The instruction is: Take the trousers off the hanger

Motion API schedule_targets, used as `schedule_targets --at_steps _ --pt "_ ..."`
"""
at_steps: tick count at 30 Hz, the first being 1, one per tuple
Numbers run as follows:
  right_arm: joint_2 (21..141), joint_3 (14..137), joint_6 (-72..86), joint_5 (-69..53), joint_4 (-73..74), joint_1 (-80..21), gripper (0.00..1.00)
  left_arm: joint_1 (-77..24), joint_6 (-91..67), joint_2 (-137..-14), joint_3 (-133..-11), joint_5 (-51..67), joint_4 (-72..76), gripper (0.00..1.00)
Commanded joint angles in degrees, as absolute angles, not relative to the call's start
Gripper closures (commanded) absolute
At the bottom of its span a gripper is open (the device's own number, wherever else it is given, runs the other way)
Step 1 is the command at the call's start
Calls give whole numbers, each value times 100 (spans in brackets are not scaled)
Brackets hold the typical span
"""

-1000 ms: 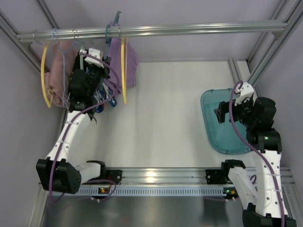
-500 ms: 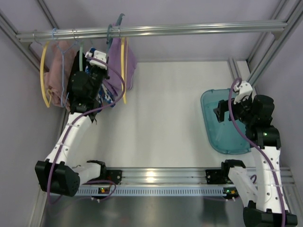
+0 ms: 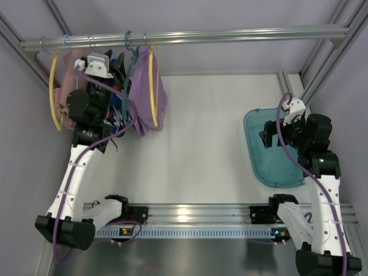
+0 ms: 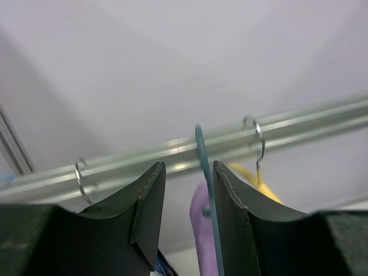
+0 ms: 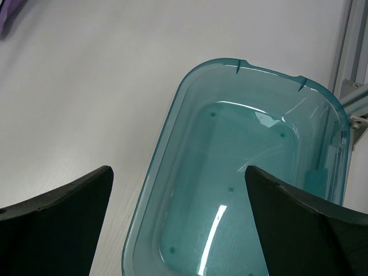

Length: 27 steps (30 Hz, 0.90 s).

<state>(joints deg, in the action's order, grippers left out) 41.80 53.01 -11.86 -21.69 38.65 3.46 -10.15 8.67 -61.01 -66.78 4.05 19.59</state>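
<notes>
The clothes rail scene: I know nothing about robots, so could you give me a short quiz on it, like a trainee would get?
1. True or false: the trousers lie in the tub.
2. What is under the open right gripper? A) the tub B) a shoe C) a plate
3. In the left wrist view, what thin thing passes through the open left gripper?
Key: 1 false, they hang below the rail. 2 A. 3 the hanger.
</notes>
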Motion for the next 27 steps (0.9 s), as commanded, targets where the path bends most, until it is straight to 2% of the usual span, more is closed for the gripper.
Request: schedule_targets --at_steps 1,4,7,8,13,18,22,27 --pt "4175 5537 -1248 -2250 3630 281 1 -1020 590 -6046 -7373 606 1525 55" --pt "4184 5528 -1257 -2250 3621 273 1 -1011 414 -6301 -7865 685 943 55" --pt "4140 5537 -1292 -2224 3665 272 1 -1020 220 -6574 -8480 659 64 48" --pt "4131 5537 -1309 -2224 3674 272 1 -1020 185 -6661 -8690 685 -591 42" --pt "4069 5484 -1362 -2189 3709 272 1 -1020 106 -6952 -9386 931 -1792 34" --pt "4061 5476 -1371 -2188 3727 272 1 -1020 -191 -7092 -9597 932 -2591 33" --pt "4017 5441 -1371 -2188 3744 272 1 -1020 -360 -7294 -9668 642 -2874 34" --pt "4017 5432 -1354 -2197 3753 272 1 -1019 -755 -7549 -9703 826 -3006 35"
